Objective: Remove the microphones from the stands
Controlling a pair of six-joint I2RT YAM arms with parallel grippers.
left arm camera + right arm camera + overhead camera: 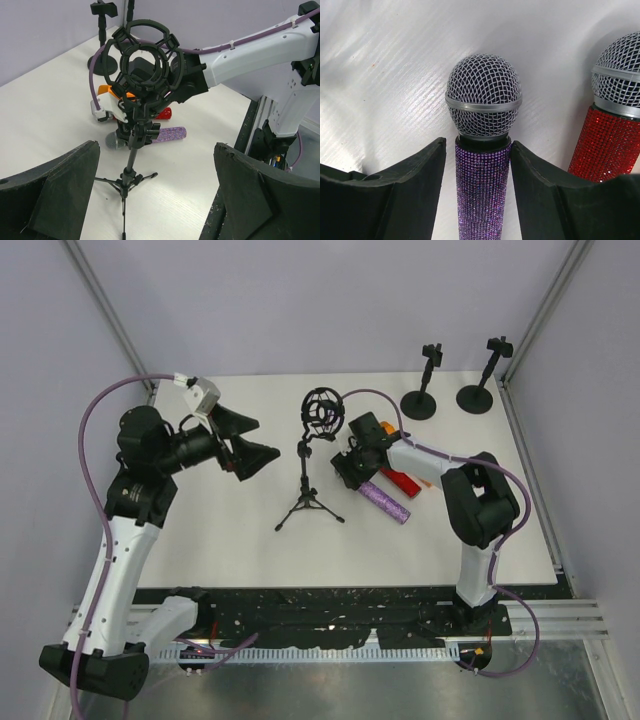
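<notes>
Top external: white table (pixel 220 540), probably laminate

The purple glitter microphone (pixel 385 502) lies flat on the worktop (pixel 220 530) right of centre, apart from the upright black tripod stand (pixel 308 480).

Glittery purple mic (pixel 482 190), matt blk stand (pixel 307 475)

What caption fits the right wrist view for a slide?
Right tool straddling the purple microphone on the table, a red microphone lying alongside.
</notes>
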